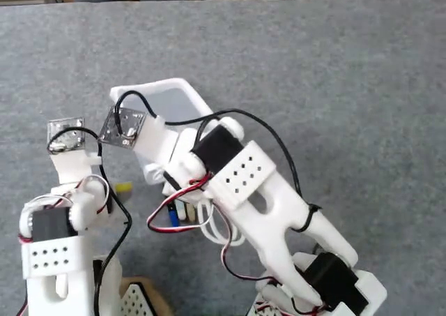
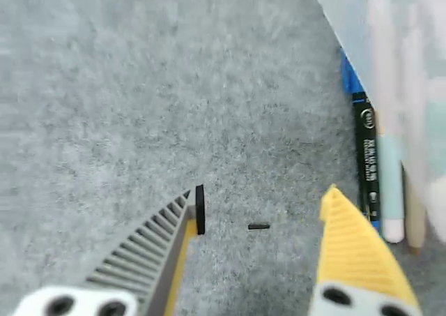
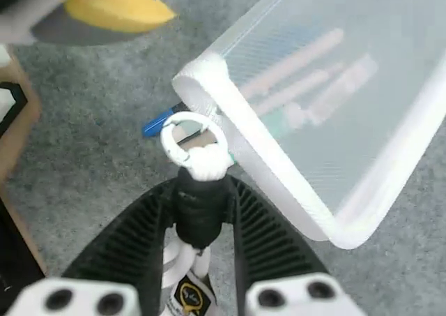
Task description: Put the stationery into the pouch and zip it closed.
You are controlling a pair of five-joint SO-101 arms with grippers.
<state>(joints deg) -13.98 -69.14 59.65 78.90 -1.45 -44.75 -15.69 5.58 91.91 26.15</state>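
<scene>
- One grey counter (image 1: pixel 334 65) is carrying everything.
- One translucent white pouch (image 1: pixel 171 100) is lying on it. In the high view my right arm is crossing over its near end, while the right wrist view is giving me that corner up close.
- My right jaws, the black pair (image 3: pixel 202 190), are pinching one black zip tab (image 3: pixel 202 215) at that corner.
- My left jaws, the yellow-and-grey pair (image 2: pixel 265 201), are hanging wide apart over bare counter just beside the pouch, holding nothing.
- About three pale pens (image 3: pixel 293 65) are showing through the pouch wall.
- One black pen with a blue end (image 2: pixel 366 155) is lying at the pouch's edge; I cannot tell whether it is inside.
- One white ring (image 3: pixel 209 164) is sitting on the tab.
</scene>
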